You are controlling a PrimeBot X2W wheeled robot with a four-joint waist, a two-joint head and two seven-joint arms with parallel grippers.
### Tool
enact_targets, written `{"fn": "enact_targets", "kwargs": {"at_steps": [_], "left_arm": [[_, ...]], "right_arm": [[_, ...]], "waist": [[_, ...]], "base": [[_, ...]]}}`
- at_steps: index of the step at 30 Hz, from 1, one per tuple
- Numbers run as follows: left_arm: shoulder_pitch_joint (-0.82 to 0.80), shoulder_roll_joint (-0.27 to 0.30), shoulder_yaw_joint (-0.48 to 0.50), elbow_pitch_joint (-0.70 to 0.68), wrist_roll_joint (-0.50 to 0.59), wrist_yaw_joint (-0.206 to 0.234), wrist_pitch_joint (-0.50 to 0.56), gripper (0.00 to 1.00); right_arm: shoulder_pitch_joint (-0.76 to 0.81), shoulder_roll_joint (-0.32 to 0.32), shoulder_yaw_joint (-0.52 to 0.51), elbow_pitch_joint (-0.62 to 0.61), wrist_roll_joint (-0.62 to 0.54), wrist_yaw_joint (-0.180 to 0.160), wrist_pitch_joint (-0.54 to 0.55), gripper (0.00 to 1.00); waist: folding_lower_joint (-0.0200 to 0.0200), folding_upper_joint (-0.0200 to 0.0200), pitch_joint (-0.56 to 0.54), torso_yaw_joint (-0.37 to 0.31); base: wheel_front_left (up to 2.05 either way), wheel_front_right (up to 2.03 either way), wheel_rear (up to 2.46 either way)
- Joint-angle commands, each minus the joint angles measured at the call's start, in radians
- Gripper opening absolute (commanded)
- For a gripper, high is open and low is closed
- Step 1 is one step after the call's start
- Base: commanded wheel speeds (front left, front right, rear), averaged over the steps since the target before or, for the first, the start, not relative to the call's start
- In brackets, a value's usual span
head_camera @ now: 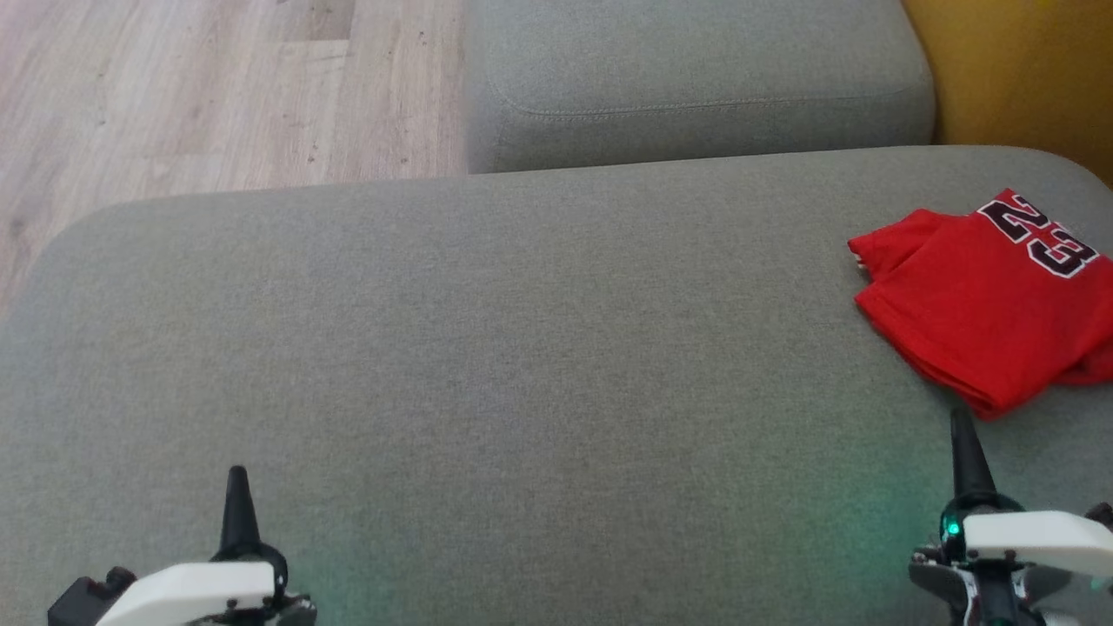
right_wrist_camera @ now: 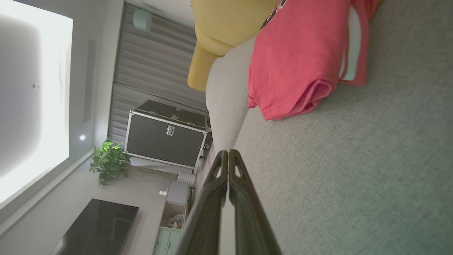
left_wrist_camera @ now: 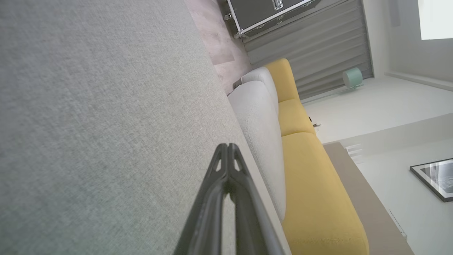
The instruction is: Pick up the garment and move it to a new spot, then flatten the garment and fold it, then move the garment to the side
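The garment (head_camera: 983, 304) is a red shirt with a dark "23", folded into a compact stack at the right edge of the grey cushion (head_camera: 487, 348). In the right wrist view the folded garment (right_wrist_camera: 297, 63) lies just beyond my fingertips. My right gripper (head_camera: 961, 426) is shut and empty, its tip a short way in front of the garment's near corner. Far off at the lower left, my left gripper (head_camera: 236, 478) is also shut and holds nothing. Both wrist views show the fingers pressed together: the left gripper (left_wrist_camera: 227, 146) and the right gripper (right_wrist_camera: 225, 152).
A second grey cushion (head_camera: 696, 78) sits behind the first. Yellow upholstery (head_camera: 1017, 69) rises at the back right. Wooden floor (head_camera: 174, 96) lies at the back left. A black flight case (right_wrist_camera: 164, 138), a plant (right_wrist_camera: 108, 159) and a dark TV screen stand in the room beyond.
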Motion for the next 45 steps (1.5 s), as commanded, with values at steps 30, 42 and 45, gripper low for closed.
{"fn": "enact_targets", "kwargs": {"at_steps": [30, 42, 45], "left_arm": [[-0.144, 0.01, 0.102, 0.004, -0.34, -0.048, 0.09, 0.0], [-0.147, 0.006, 0.109, 0.005, -0.349, -0.049, 0.098, 0.0], [-0.148, 0.005, 0.111, 0.005, -0.348, -0.049, 0.099, 0.0]], "right_arm": [[-0.14, -0.022, -0.023, -0.007, 0.354, -0.001, 0.092, 0.0], [-0.144, -0.02, -0.028, -0.006, 0.365, -0.001, 0.099, 0.0], [-0.144, -0.019, -0.029, -0.006, 0.364, -0.001, 0.099, 0.0]], "waist": [[0.0, 0.0, 0.021, -0.024], [0.0, 0.0, 0.022, -0.025], [0.0, 0.0, 0.022, -0.025]], "base": [[0.0, 0.0, 0.0], [0.0, 0.0, 0.0], [0.0, 0.0, 0.0]]}}
